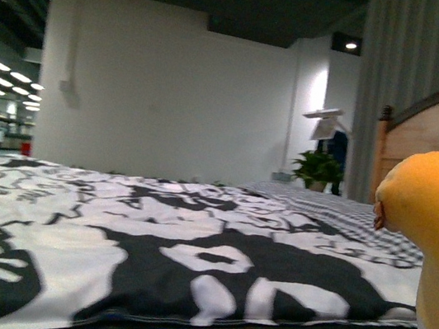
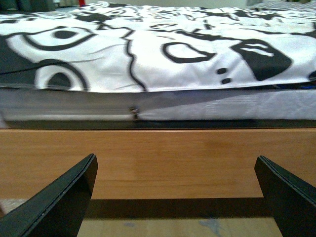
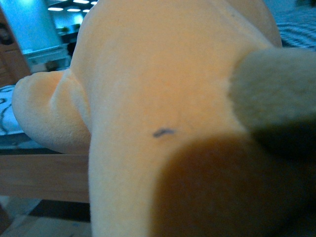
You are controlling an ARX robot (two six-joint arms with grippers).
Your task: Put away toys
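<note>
While the left claw (image 2: 175,157) hangs spread wide before the wooden bed frame (image 2: 148,163), the orange plush toy (image 1: 438,220) shows at the near right by the patterned quilt (image 1: 148,245); whether the right claw pinches it cannot be told.

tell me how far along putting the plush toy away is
Done: nothing looks stowed yet. In hand: the orange plush toy fills the right wrist view, grasp unconfirmed; left end effector open, empty, facing the bed frame. Left: stowing it; no storage place shows.
</note>
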